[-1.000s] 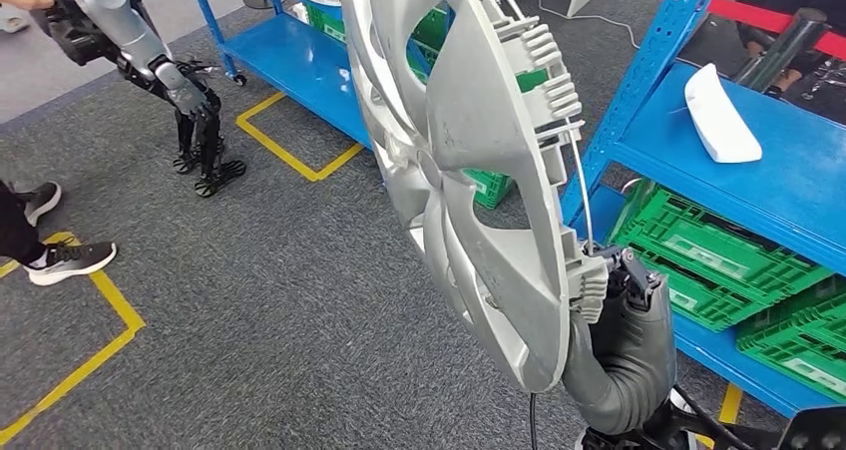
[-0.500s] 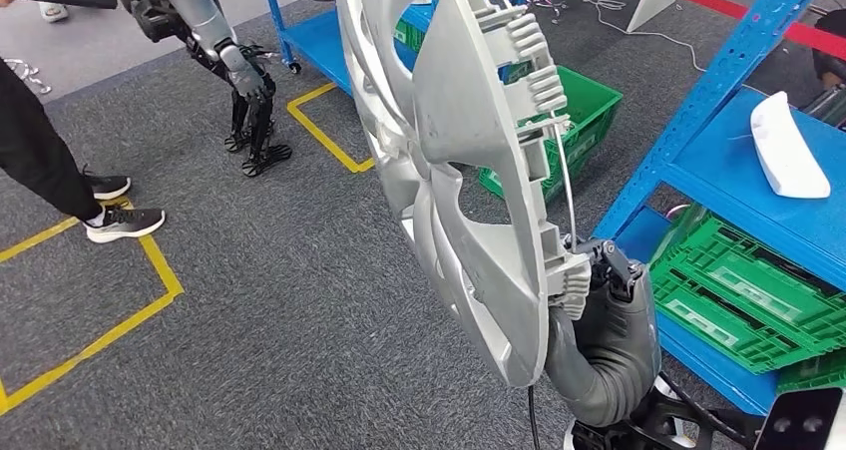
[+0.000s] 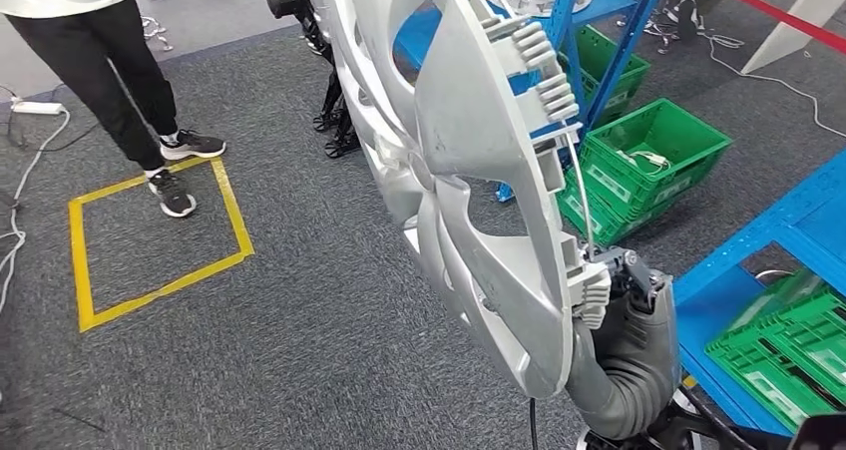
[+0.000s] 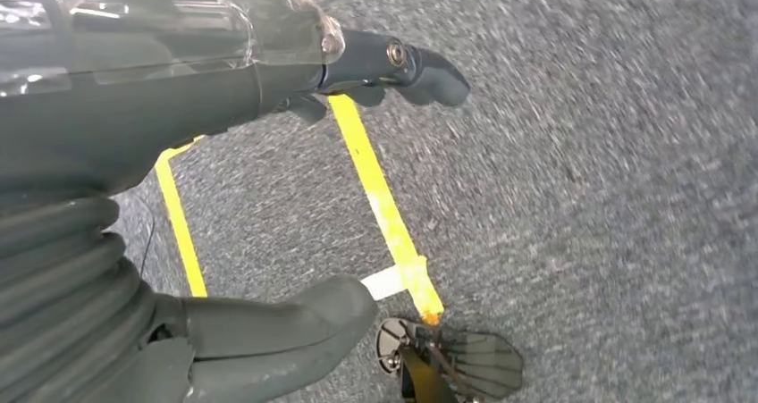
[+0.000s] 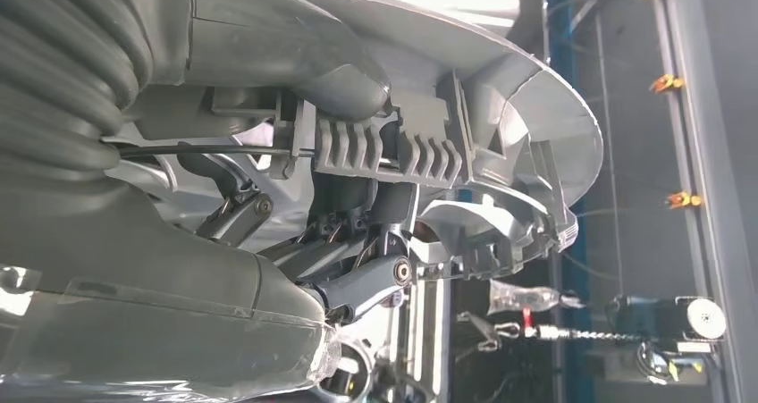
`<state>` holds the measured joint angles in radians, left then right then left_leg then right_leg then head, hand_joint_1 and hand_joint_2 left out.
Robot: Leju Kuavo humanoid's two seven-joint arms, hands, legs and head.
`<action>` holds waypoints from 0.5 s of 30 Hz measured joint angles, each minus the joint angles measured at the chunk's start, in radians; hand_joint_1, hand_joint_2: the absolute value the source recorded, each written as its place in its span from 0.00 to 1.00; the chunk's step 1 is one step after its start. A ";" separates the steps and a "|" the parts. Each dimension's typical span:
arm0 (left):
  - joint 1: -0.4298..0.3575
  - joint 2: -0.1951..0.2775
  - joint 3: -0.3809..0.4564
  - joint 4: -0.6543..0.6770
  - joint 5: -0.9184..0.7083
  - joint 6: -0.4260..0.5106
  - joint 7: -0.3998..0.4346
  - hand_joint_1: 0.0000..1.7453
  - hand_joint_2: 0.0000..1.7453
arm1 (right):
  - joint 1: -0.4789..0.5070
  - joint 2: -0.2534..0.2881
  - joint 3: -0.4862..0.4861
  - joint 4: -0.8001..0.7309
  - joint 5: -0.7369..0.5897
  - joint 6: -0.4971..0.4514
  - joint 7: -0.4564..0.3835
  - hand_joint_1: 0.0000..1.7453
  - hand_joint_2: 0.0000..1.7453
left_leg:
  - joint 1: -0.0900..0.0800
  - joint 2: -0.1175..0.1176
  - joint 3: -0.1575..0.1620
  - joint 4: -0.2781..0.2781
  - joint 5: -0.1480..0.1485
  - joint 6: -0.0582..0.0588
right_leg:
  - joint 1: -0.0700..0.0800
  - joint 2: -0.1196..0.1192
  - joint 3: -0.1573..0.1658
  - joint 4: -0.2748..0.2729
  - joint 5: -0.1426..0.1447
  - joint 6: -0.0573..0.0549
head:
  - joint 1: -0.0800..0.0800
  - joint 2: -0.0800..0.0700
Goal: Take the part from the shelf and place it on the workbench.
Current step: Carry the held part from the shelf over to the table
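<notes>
The part is a large silver wheel cover (image 3: 454,161), held upright in front of me with its ribbed clips and wire ring facing right. My right hand (image 3: 619,280) grips its lower rim from behind. In the right wrist view, the dark fingers (image 5: 357,282) and grey thumb (image 5: 331,86) clamp the cover's rim (image 5: 501,153) at the clips. In the left wrist view my left hand (image 4: 268,188) hangs over the grey carpet with its fingers (image 4: 407,63) and thumb (image 4: 295,318) apart and nothing in it.
A person in black trousers (image 3: 110,61) stands at the upper left by a yellow taped square (image 3: 150,240). Another robot's legs (image 3: 334,121) stand behind the cover. Green crates (image 3: 638,161) sit on the carpet, more (image 3: 788,350) under the blue shelving (image 3: 788,240) at right.
The whole scene has slid rightward as I turn left: the shelf has moved toward the right edge and the person has come into view. The cover stays fixed in my right hand.
</notes>
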<state>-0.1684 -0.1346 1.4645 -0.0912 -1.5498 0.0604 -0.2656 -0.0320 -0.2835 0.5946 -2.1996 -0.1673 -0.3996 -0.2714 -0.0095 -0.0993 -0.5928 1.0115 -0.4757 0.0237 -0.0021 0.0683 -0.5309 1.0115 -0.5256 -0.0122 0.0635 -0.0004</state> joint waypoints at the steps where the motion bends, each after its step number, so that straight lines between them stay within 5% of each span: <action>1: 0.000 -0.001 0.000 0.000 0.000 0.000 0.001 0.00 1.00 | 0.000 0.000 -0.001 -0.002 0.000 0.001 0.000 1.00 1.00 | 0.003 -0.010 -0.005 0.001 0.003 -0.004 | 0.002 0.007 0.005 -0.014 0.000 -0.003 | -0.001 0.000; 3: 0.001 -0.002 0.000 0.000 -0.001 0.001 0.002 0.00 1.00 | -0.001 -0.001 -0.001 -0.005 0.000 0.002 0.000 1.00 1.00 | 0.008 -0.023 -0.012 0.001 0.007 -0.014 | 0.003 -0.011 0.011 -0.027 0.007 -0.004 | 0.000 0.000; 5: 0.003 -0.001 0.000 0.000 -0.002 0.002 0.003 0.00 1.00 | -0.001 -0.001 -0.001 -0.007 0.000 0.003 0.000 1.00 1.00 | 0.004 0.028 -0.030 0.032 -0.017 -0.023 | 0.000 -0.035 0.020 -0.046 0.017 -0.009 | -0.006 0.000; 7: 0.002 -0.001 0.000 0.000 -0.003 0.003 0.003 0.00 1.00 | 0.001 -0.002 -0.001 -0.007 0.000 0.004 0.001 1.00 1.00 | 0.006 0.092 -0.081 0.137 -0.079 -0.034 | 0.000 -0.062 0.026 -0.057 0.022 -0.013 | -0.017 0.000; 9: 0.001 -0.001 0.000 0.000 -0.004 0.003 0.003 0.00 1.00 | 0.002 -0.002 -0.001 -0.008 0.000 0.005 0.001 1.00 1.00 | 0.018 0.102 -0.134 0.245 -0.124 -0.046 | -0.001 -0.091 0.026 -0.057 0.021 -0.012 | -0.024 0.000; 10: 0.002 -0.001 0.000 0.000 -0.004 0.003 0.003 0.00 1.00 | 0.003 -0.002 -0.001 -0.007 0.000 0.005 0.001 1.00 1.00 | 0.023 0.103 -0.139 0.259 -0.122 -0.052 | -0.002 -0.105 0.026 -0.056 0.019 -0.010 | -0.026 0.000; 12: 0.003 -0.001 0.000 0.000 -0.004 0.003 0.003 0.00 1.00 | 0.003 -0.002 -0.001 -0.007 0.000 0.005 0.001 1.00 1.00 | 0.032 0.119 -0.089 0.176 -0.071 -0.061 | -0.006 -0.129 0.028 -0.052 0.014 -0.003 | -0.030 0.000; 13: 0.003 0.000 0.000 0.000 -0.004 0.004 0.003 0.00 1.00 | 0.003 -0.002 -0.001 -0.007 0.000 0.005 0.001 1.00 1.00 | 0.033 0.145 -0.049 0.106 -0.045 -0.063 | -0.006 -0.139 0.030 -0.049 0.010 0.003 | -0.032 0.000; 15: 0.001 0.000 0.000 0.000 -0.006 0.004 0.003 0.00 1.00 | 0.002 -0.002 -0.001 -0.007 0.000 0.005 0.001 1.00 1.00 | 0.030 0.184 0.006 0.013 -0.018 -0.055 | -0.005 -0.155 0.033 -0.041 0.000 0.018 | -0.034 0.000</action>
<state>-0.1672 -0.1347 1.4648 -0.0912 -1.5554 0.0646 -0.2625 -0.0302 -0.2855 0.5934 -2.2070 -0.1670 -0.3945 -0.2703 0.0203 0.0851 -0.5872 1.0240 -0.4938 -0.0312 -0.0075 -0.0871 -0.4981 0.9710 -0.5253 0.0062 0.0293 -0.0004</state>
